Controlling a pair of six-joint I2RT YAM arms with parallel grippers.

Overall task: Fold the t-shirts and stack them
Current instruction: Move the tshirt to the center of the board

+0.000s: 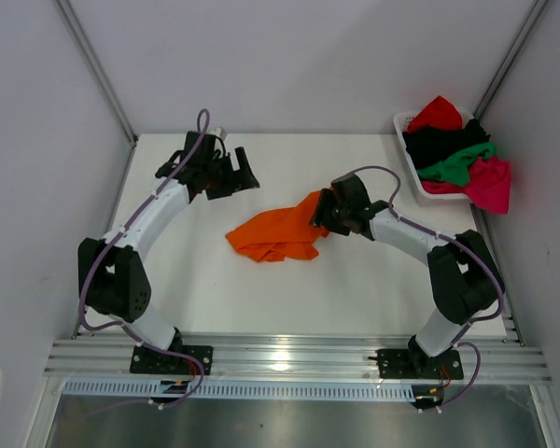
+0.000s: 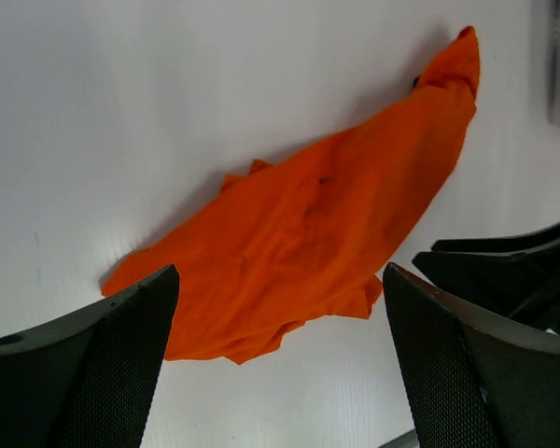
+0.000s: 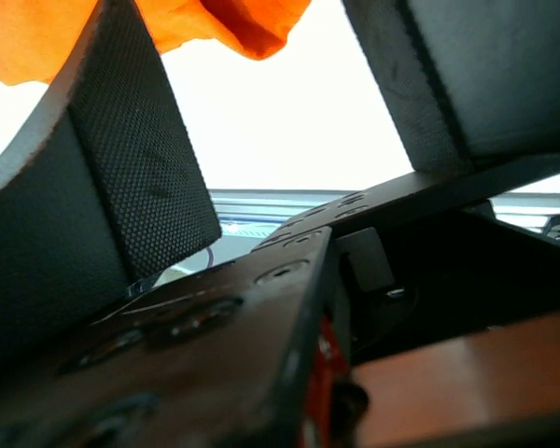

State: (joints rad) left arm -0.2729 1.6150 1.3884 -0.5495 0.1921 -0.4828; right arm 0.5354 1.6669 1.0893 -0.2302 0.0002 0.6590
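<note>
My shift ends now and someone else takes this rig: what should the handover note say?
Left pincer: open, empty, above the far left of the table.
Right pincer: open at the right end of the orange t-shirt; no grip shows.
That shirt lies crumpled mid-table, unfolded.
In the white basket, far right: red t-shirt, black t-shirt, green t-shirt, magenta-pink t-shirt, heaped.
Done: nothing folded or stacked.
Left: fold and stack all five.

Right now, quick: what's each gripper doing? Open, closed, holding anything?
Left gripper: open, holding nothing.
Right gripper: open at the edge of the orange t-shirt, not clamped on it.
</note>
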